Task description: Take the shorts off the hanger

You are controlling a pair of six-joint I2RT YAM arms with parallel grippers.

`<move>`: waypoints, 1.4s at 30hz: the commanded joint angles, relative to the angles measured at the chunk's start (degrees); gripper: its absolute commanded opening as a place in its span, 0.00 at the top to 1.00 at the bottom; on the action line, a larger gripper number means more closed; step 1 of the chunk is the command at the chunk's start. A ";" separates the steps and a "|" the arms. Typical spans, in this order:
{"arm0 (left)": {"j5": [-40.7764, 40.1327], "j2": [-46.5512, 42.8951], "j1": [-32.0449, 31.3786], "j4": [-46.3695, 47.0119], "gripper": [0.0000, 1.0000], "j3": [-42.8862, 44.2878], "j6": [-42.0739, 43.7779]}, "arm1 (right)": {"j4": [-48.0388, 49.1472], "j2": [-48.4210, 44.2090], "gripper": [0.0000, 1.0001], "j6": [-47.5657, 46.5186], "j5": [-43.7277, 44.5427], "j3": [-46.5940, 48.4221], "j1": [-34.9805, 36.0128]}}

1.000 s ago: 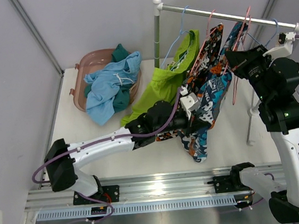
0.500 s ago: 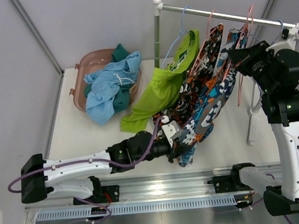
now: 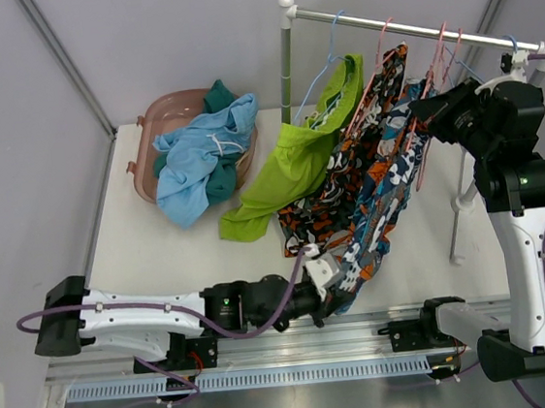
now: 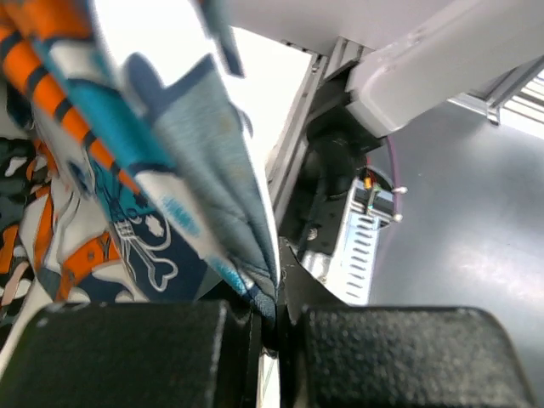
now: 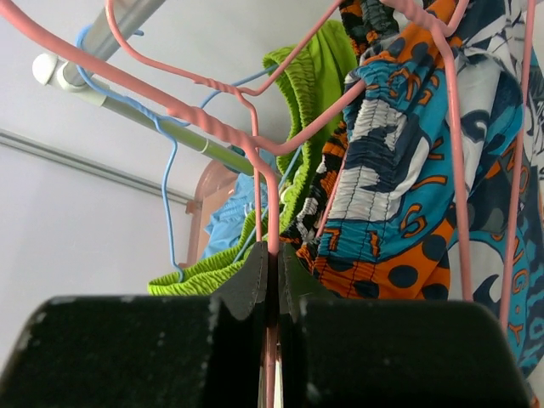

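The blue-white-orange cartoon shorts (image 3: 384,197) hang from a pink hanger (image 3: 424,100) on the rail and stretch down toward the table's near edge. My left gripper (image 3: 329,297) is shut on their lower hem (image 4: 255,280). My right gripper (image 3: 435,107) is shut on the pink hanger's wire (image 5: 273,246) below the rail. The black-orange-white shorts (image 3: 335,193) hang on a second pink hanger beside them. The lime green shorts (image 3: 293,168) hang from a blue hanger (image 3: 322,67) and trail onto the table. The light blue shorts (image 3: 195,163) and the dark teal shorts (image 3: 215,98) lie in the basket.
A brown basket (image 3: 151,119) stands at the far left of the white table (image 3: 141,247). The metal rail (image 3: 410,29) rests on a post (image 3: 284,61). An aluminium track (image 3: 287,344) runs along the near edge. Grey walls enclose the cell.
My left gripper has pulled the cartoon shorts' hem down toward the near table edge, stretching them. My right gripper has shifted slightly down with the hanger.
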 commanded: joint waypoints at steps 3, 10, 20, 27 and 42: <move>-10.24 4.16 -11.00 -22.15 1.00 18.07 6.09 | 15.39 -0.21 1.00 -1.66 8.44 2.03 -2.23; -26.50 10.85 -23.21 -34.03 1.00 37.19 14.71 | 16.01 1.89 1.00 -2.62 8.35 3.33 -2.23; -44.70 18.58 -32.89 -45.99 1.00 50.55 20.07 | 15.83 3.47 1.00 -3.85 9.32 3.42 -2.31; -42.71 19.29 -37.64 -42.66 1.00 53.98 26.48 | 11.54 6.90 1.00 -2.37 15.64 6.32 -2.31; -22.41 17.45 -38.26 -47.05 1.00 43.47 20.88 | 4.77 17.62 1.00 -2.62 19.34 22.14 -5.12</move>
